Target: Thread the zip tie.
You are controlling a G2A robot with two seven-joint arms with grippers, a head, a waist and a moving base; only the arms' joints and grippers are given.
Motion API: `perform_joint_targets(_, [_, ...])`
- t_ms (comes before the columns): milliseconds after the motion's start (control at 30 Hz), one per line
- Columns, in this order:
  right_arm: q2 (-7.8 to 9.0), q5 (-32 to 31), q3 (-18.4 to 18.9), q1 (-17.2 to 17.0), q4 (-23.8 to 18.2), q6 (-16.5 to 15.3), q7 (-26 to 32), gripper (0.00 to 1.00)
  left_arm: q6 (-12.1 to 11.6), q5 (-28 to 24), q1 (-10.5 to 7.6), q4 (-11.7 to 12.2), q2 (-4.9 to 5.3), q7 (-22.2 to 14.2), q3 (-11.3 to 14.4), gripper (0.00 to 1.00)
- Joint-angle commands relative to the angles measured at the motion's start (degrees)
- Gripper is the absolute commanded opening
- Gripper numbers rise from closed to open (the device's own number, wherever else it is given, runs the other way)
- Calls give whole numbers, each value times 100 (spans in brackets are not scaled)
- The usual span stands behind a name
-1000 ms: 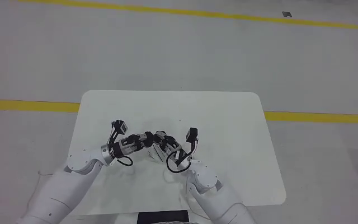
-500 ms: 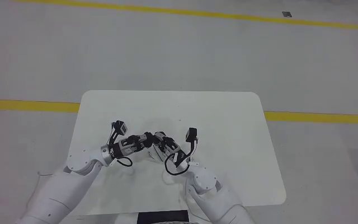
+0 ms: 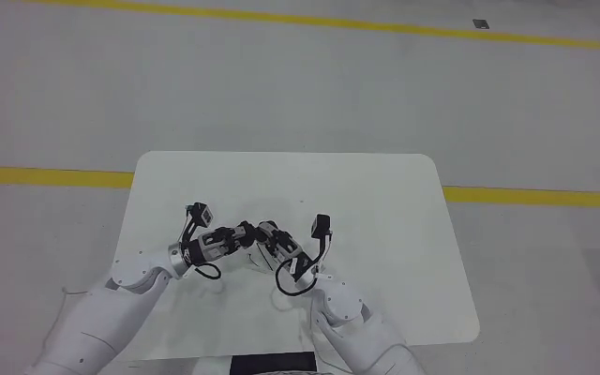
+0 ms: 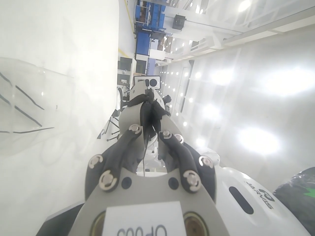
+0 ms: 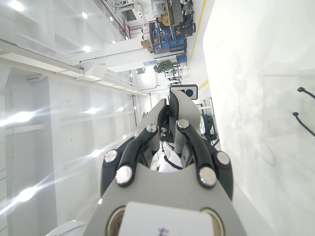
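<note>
Above the white table [image 3: 394,187] my two grippers meet tip to tip near its front middle. My left gripper [image 3: 246,232] comes in from the left and is shut on a thin black zip tie [image 4: 144,148], whose strand runs back between the fingers [image 4: 133,114]. My right gripper [image 3: 272,236] faces it from the other side. Its fingers [image 5: 183,104] are shut, and what lies between their pads is hidden. Each wrist view shows the other arm's camera box just past the fingertips.
A clear plastic sheet [image 4: 22,94] lies on the table close under the grippers, with several spare black zip ties [image 5: 304,124] on it. A small dark mark [image 3: 302,199] sits farther back. The table's rounded edge [image 3: 450,244] is well to the right.
The left gripper has closed, and both grippers stay tip to tip. The right wrist has edged very slightly towards the left arm.
</note>
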Motion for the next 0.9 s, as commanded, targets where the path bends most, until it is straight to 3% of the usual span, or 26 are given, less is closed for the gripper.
perform_joint_targets(0, [-2,3,10,-11,1,5,7,36,-5,-13,6,-11,7,-8,-9,0])
perform_joint_targets(33, [-3,11,18,-17,2,7,7,49,-7,-21,11,-18,11,-13,-15,0])
perform_joint_targets(67, [-5,34,29,-27,1,11,2,100,-12,-30,20,-29,15,-22,-21,0])
perform_joint_targets(367, [67,255,447,-177,-53,72,260,100,-13,-141,193,-153,110,-393,-252,0])
perform_joint_targets(500, [152,614,704,-195,-94,317,1193,100,67,-233,180,-116,167,-950,-356,0])
perform_joint_targets(567, [169,639,746,-187,-101,402,1360,100,148,-149,121,-101,196,-1305,-355,0])
perform_joint_targets(867, [165,774,719,-201,-105,398,1488,100,148,-149,121,-101,196,-1305,-355,0])
